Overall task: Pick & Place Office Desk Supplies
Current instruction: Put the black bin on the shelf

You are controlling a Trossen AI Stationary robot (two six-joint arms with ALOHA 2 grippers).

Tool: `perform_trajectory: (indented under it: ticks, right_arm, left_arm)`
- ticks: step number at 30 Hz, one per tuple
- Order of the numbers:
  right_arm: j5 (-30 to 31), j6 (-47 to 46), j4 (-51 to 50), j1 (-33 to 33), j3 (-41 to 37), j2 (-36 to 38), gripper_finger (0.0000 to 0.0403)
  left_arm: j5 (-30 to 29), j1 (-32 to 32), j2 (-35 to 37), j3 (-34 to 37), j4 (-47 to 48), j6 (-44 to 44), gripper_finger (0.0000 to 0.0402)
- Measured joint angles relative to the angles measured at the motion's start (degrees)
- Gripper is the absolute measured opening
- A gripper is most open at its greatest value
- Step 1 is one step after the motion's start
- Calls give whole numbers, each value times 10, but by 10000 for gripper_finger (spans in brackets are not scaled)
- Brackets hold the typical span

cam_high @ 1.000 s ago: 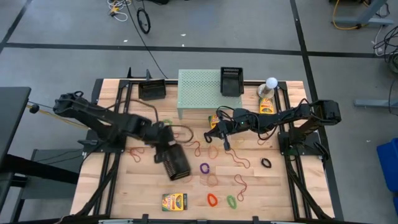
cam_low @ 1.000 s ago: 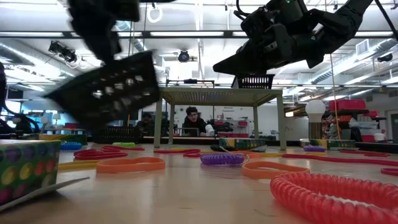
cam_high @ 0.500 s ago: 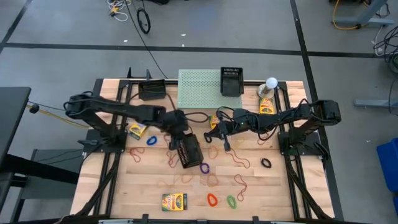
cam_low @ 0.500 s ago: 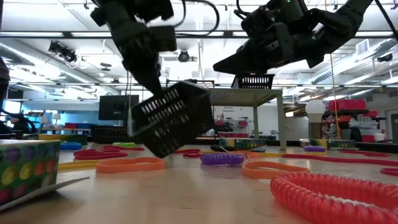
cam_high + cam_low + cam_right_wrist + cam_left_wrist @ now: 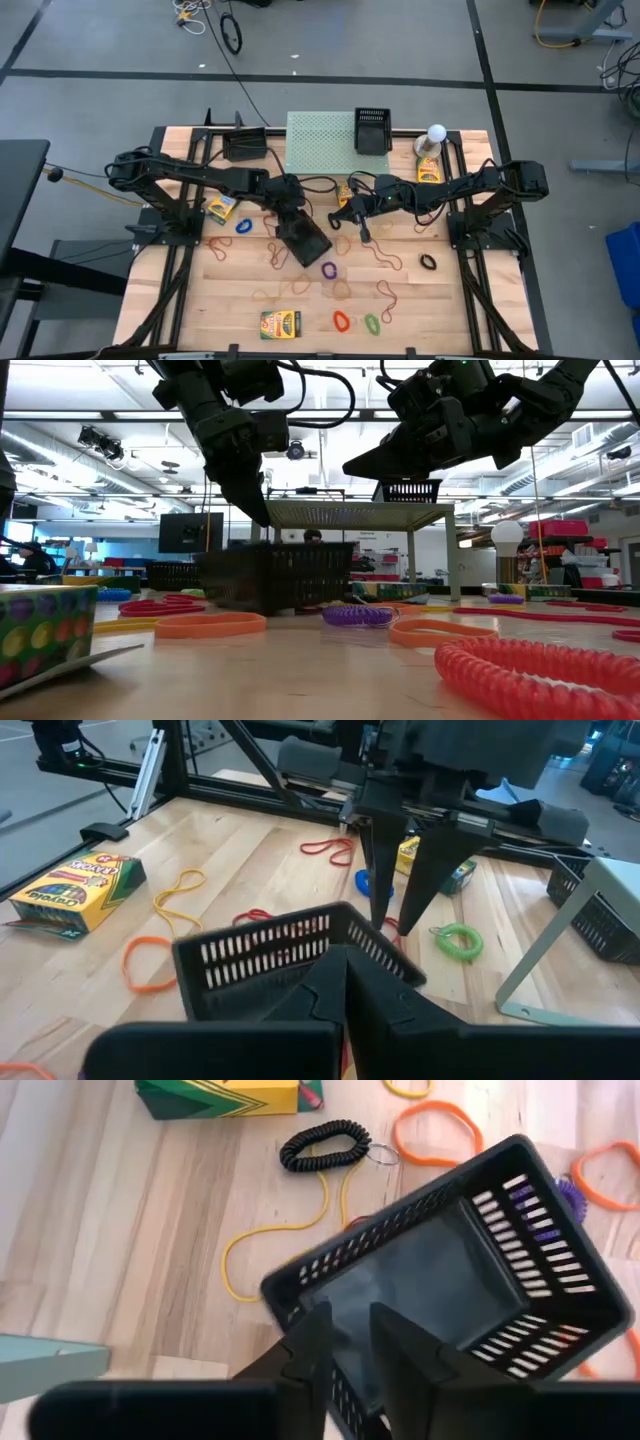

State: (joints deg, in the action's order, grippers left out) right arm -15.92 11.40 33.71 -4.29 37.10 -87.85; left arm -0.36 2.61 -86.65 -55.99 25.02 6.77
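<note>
My left gripper [image 5: 288, 212] is over the table's middle, opening on a black slotted basket [image 5: 306, 238] that stands flat on the wood [image 5: 275, 575]. My right gripper [image 5: 342, 215] hovers shut and empty just right of the basket, above the table [image 5: 352, 470]. Rubber-band loops lie around them: a purple coil [image 5: 328, 269], an orange one [image 5: 341, 320], a green one [image 5: 372, 323], a black coil [image 5: 428, 262] and a blue one [image 5: 242, 226]. Yellow-and-green boxes lie flat near the front edge [image 5: 281, 323] and at the left [image 5: 220, 209]. My left gripper is letting go of the basket at its short end wall [image 5: 296, 1308], the far-left end in the high view. One finger [image 5: 400, 1365] is inside the basket and the other [image 5: 312, 1355] outside. The fingers come from above, pointing down. The basket's bottom rests on the table, upright.
A pale green perforated stand [image 5: 325, 150] at the far edge carries a second black basket [image 5: 372, 130]; a third basket [image 5: 245, 145] sits left of it. A white ball-topped object [image 5: 436, 135] and another box [image 5: 430, 172] are far right. Loose bands cover the near half.
My left gripper has carried the basket from the near-left toward the table's middle and lowered it. The basket hung tilted in the air a second ago; now it stands level on the table. My right gripper has kept still.
</note>
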Motion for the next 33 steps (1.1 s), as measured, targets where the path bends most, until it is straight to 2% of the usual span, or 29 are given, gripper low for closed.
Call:
perform_trajectory:
  ticks: [7,11,16,22,25,29,33]
  right_arm:
    - [0,-1,0,0,0,0,7]
    - [-7,-6,-23,0,0,10,7]
    - [-7,-3,-44,-4,-7,18,7]
    - [-6,-6,0,-18,-48,32,7]
    - [21,-6,2,-21,-63,52,7]
    - [26,-6,-1,-21,-77,77,7]
    - [26,-6,2,-16,-76,83,7]
  left_arm:
    - [-23,-1,7,-21,29,33,142]
    - [-22,-10,8,-61,80,45,153]
    - [-48,-55,15,-77,106,98,110]
    - [-170,-154,27,-50,68,198,12]
    - [-215,-199,28,-33,4,250,7]
    - [-224,-222,1,-22,-88,322,10]
    - [-162,-204,-32,-28,-116,361,25]
